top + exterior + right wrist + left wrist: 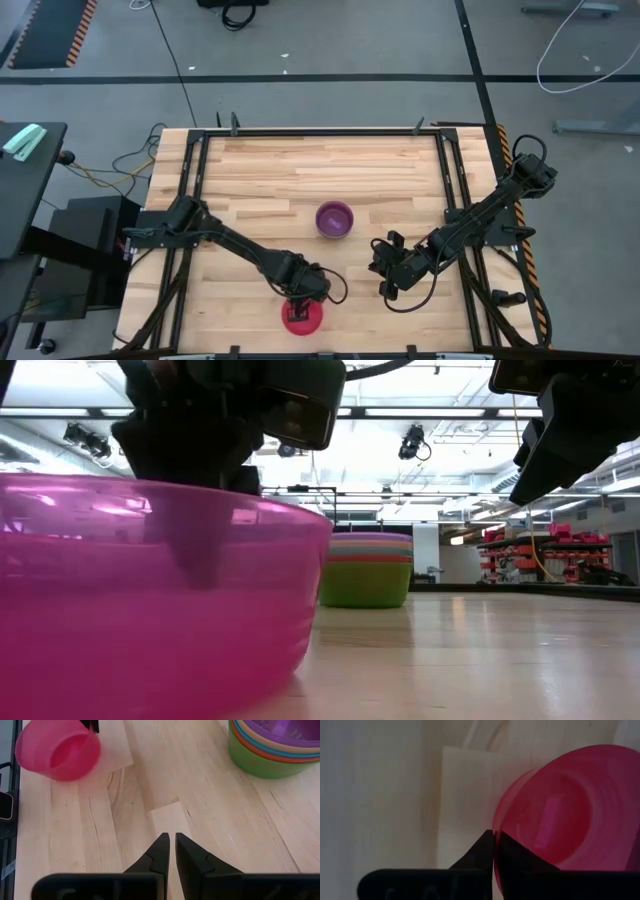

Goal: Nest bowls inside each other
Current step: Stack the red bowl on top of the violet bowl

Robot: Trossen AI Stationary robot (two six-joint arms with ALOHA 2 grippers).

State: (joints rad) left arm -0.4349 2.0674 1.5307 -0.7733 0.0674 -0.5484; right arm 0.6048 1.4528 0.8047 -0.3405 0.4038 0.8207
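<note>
1. Pink-red plastic marks the lone bowl [303, 317], which sits on the wooden table [260, 170] near its front edge, left of centre in the high view.
2. At this bowl works the left gripper [300, 297]; in the left wrist view its two dark fingers [512, 852] pinch the bowl's rim, one inside the wall and one outside.
3. In the low view, the pink-red bowl [150, 595] fills the foreground, and the inner finger shows as a dark shape through its translucent wall.
4. The stack of nested bowls [334, 219] stands near the middle of the table, well apart from the pink-red bowl.
5. Seen from above, only the purple bowl [295, 730] on top shows; the right wrist view also shows the green bowl [260, 762] at the bottom, with orange, teal and yellow rims between them.
6. The right gripper [388, 268] hangs above bare wood to the right of the stack and touches nothing.
7. Its fingers [159, 851] are nearly pressed together, with only a thin gap between the tips and nothing held.
8. The pink-red bowl [57, 750] shows in the right wrist view too, with the left gripper's fingers at its rim.
</note>
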